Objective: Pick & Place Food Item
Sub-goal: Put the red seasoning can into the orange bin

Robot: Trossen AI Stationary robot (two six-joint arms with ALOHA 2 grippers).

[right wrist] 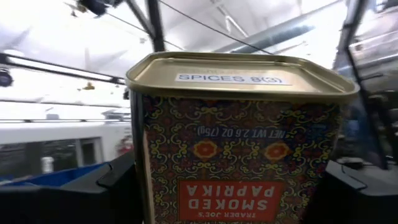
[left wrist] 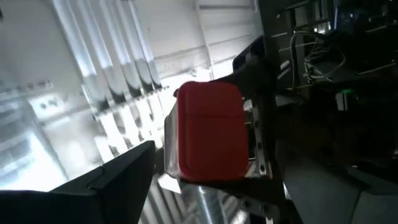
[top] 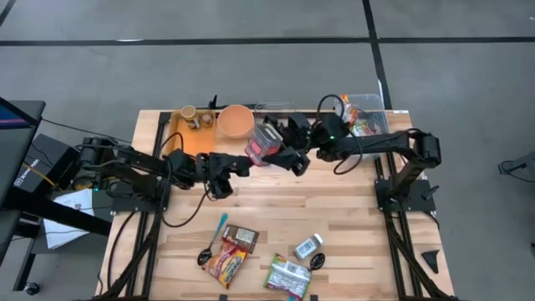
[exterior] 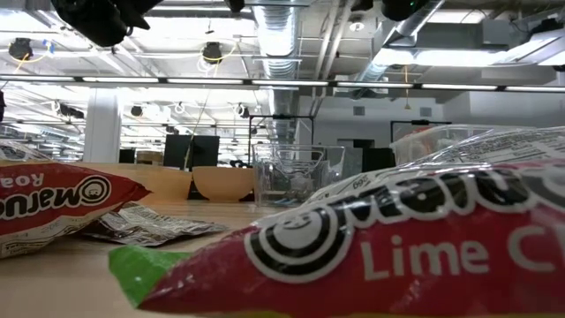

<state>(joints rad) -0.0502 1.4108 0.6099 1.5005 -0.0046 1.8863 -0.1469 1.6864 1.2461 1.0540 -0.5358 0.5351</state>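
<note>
Pinching one paprika tin [top: 261, 147], right end effector [top: 280, 155]; left end effector [top: 238, 167] spread beside it.

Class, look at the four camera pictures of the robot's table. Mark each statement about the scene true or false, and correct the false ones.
1. The right gripper holds a paprika tin. True.
2. The tin's lid is blue. False: it is red.
3. The orange bowl lies at the table's near edge among the packets. False: it stands at the far edge, beside the tray.
4. A spoon lies by the noodle packets. True.
5. The left gripper grips the tin. False: it is open, beside the tin.
</note>
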